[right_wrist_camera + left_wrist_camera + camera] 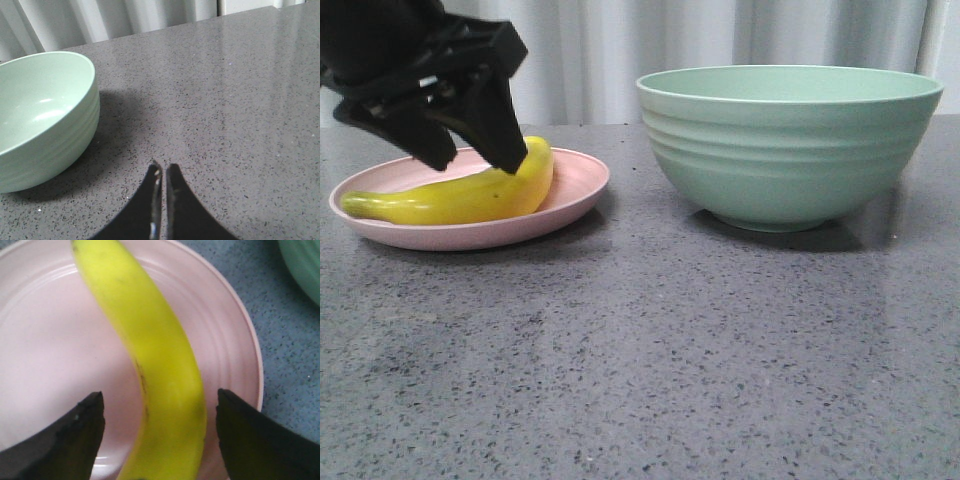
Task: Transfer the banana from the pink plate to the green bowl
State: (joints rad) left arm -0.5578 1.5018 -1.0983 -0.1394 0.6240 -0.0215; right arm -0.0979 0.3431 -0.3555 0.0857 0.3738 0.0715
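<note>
Speckled table (650, 340) nearest; left gripper (160, 432) straddles banana (150, 355) across its long axis (jaws wide, gripping nothing), right gripper (161, 172) closed, idle.

In the front view the left gripper (470, 155) hides the banana's (460, 197) far top, and its arm is cut off at the upper left. The bowl (790, 140) hides the table (650, 340) behind it; the right gripper is outside that view.

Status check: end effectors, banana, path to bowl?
Left end effector open, straddling banana on pink plate. Right end effector shut, idle. Green bowl unobstructed.
</note>
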